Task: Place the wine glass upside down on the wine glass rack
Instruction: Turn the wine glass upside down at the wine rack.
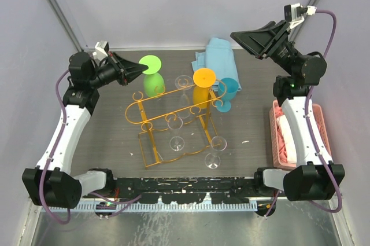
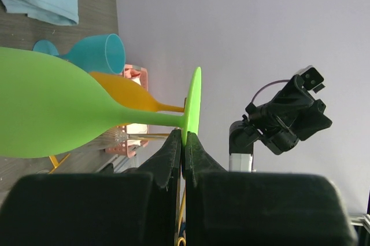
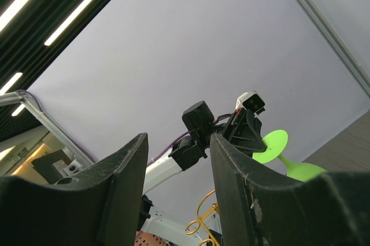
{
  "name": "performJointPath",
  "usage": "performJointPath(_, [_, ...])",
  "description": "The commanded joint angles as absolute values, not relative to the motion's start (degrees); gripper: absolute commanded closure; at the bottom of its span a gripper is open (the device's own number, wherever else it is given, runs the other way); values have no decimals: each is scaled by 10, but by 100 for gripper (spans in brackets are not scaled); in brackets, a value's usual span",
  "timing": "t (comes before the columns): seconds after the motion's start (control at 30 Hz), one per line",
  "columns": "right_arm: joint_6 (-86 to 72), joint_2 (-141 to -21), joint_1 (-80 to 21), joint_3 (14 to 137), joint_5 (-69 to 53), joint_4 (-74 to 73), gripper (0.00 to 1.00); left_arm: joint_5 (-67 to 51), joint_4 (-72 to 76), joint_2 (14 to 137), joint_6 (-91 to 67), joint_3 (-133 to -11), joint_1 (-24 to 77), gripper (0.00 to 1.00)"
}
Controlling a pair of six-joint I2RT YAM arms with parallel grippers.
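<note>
Tabletop [image 1: 110, 133], wine glass [image 1: 152, 81] near rack [image 1: 176, 110] edge

The wine glass rack [image 1: 173, 113] is hemmed at 1 and 2 o'clock by an orange glass [image 1: 203, 84] and a teal glass [image 1: 226, 92]. Clear glasses [image 1: 215, 152] are stood under it and at 4 o'clock. At 11 o'clock the approach is taken by the green wine glass [image 1: 152, 78]. Bare desk [image 1: 110, 136] is seen at 9 o'clock. A pink basket [image 1: 289, 142] is set well apart at 3 o'clock.
</note>
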State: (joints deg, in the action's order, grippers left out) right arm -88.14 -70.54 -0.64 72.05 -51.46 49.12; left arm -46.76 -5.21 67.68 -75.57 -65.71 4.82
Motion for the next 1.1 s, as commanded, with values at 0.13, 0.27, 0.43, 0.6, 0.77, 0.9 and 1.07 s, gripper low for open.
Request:
performJointPath(0.13, [-871, -709, -12, 724, -501, 505, 47, -485, -42, 646, -753, -659, 68, 100])
performJointPath(0.27, [-871, -708, -12, 720, -501, 503, 47, -485, -52, 643, -749, -658, 75, 100])
performJointPath(0.43, [-869, -708, -12, 719, -500, 499, 47, -487, -60, 638, -746, -653, 82, 100])
performJointPath(0.6, [-867, -710, -13, 718, -498, 497, 47, -491, -69, 632, -742, -651, 93, 100])
performJointPath(0.77, [-867, -710, -13, 716, -498, 497, 47, -490, -76, 623, -740, -643, 101, 100])
performJointPath(0.9, [-868, -711, -13, 714, -496, 497, 47, -488, -85, 618, -737, -642, 109, 100])
performJointPath(1.07, [-868, -710, -14, 713, -494, 497, 47, -487, -90, 613, -735, -640, 115, 100])
